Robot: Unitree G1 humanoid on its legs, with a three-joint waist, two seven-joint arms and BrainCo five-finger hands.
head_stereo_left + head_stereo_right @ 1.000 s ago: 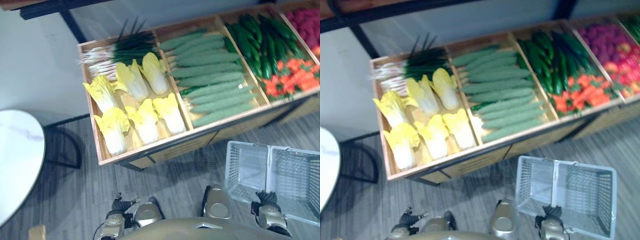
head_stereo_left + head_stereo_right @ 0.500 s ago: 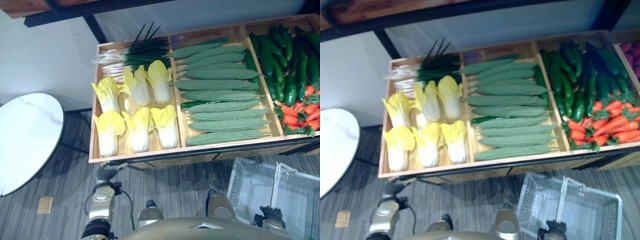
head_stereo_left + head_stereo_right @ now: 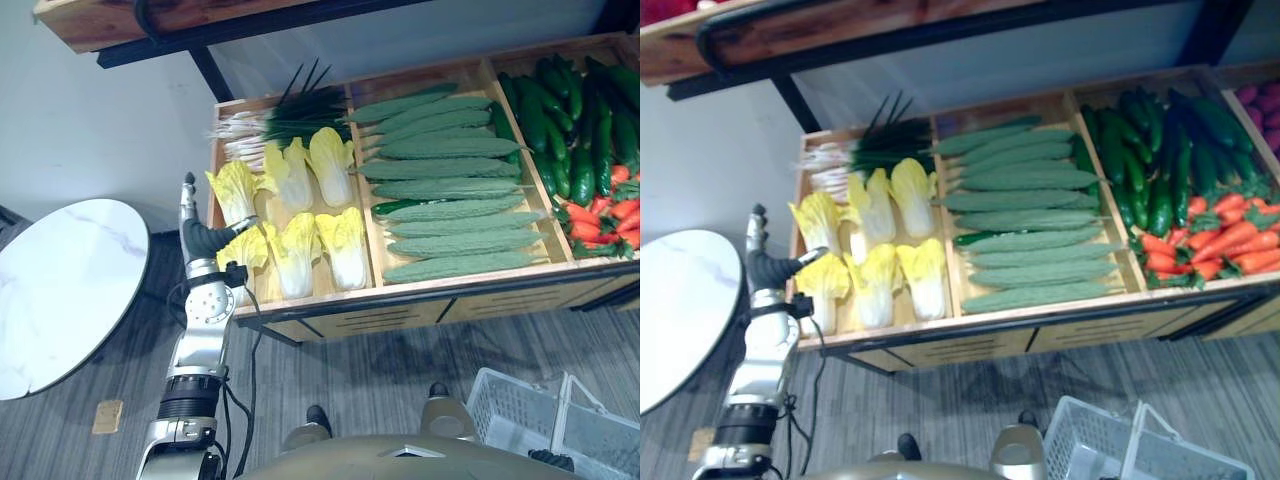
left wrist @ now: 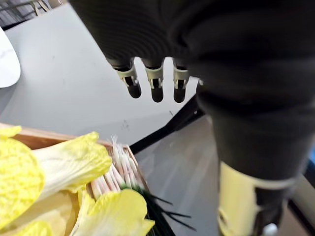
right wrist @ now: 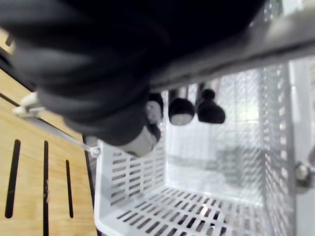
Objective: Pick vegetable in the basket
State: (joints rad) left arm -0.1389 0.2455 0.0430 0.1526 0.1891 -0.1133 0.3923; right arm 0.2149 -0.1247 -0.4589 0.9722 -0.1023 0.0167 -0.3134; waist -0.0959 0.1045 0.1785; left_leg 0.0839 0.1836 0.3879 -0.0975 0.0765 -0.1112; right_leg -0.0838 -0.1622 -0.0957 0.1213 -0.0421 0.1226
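Left robot hand (image 3: pixel 201 240) has risen beside the cabbages (image 3: pixel 297 262), fingers straight.

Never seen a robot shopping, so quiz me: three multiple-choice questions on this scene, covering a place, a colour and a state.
1. Where is the left hand? A) over the carrots B) beside the yellow cabbages C) on the round table
2. What colour is the basket? A) red B) black C) white
3. How is the left hand? A) open, holding nothing B) curled round a cabbage C) gripping scallions
Answers: B, it is raised right next to them. C, its mesh walls are white. A, its fingers are straight and empty.
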